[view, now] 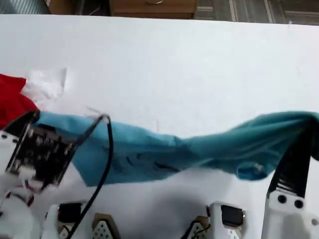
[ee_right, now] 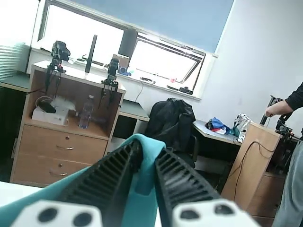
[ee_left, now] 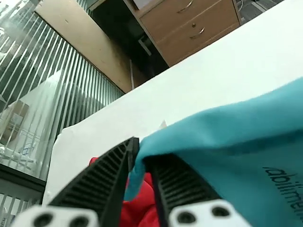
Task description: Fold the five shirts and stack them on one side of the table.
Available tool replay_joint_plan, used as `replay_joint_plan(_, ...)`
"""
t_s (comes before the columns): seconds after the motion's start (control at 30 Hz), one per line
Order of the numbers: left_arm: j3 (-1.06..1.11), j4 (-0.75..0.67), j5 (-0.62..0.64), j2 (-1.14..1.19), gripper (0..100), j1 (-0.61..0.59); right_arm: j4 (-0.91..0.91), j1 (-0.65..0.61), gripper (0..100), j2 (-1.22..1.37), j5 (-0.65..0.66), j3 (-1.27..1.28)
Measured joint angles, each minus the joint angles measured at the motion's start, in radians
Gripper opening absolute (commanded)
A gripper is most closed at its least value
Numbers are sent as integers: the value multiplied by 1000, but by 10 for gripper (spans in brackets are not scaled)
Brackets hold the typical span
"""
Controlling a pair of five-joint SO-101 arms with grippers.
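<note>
Teal fabric spans the near part of the table (view: 174,59): a teal shirt (view: 164,149) is strung out between the two arms, one end at the left gripper (ee_left: 140,153), the other at the right gripper (ee_right: 144,150). Each wrist view shows its fingers closed down to a narrow slit with a fold of the teal cloth pinched in it. From above, the shirt sags and bunches in the middle, twisted rather than flat. The shadow beneath suggests most of it is off the surface; whether its lowest edge touches the table I cannot tell. A red shirt (view: 12,102) lies crumpled at the left edge, just beside the left gripper, and a white cloth (view: 47,82) lies against it on the far side; I cannot tell if that one is a shirt

The step in hand looks like spreading the teal shirt out before any fold is made. With the red one lying unfolded, the task seems to be at an early stage. The next move calls for both arms to come down together while keeping the cloth taut, drawing apart enough to take out the twist. The shirt should land flat on the open middle of the table, with its left end kept off the red shirt, and be let go only once it lies smooth
</note>
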Motion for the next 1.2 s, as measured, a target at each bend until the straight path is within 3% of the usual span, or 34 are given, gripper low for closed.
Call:
replay_joint_plan(0.33,-32,-12,0,-51,25,-81,0,0,19,-55,0,25)
replay_joint_plan(0.57,155,-172,0,71,25,-101,-40,-103,19,64,0,259)
replay_joint_plan(0.73,298,-351,0,250,25,-100,-218,-141,19,172,0,516)
replay_joint_plan(0.97,307,-565,0,549,25,-91,-528,-138,19,376,0,747)
replay_joint_plan(1.2,78,-611,0,916,25,-28,-735,-104,19,672,0,721)
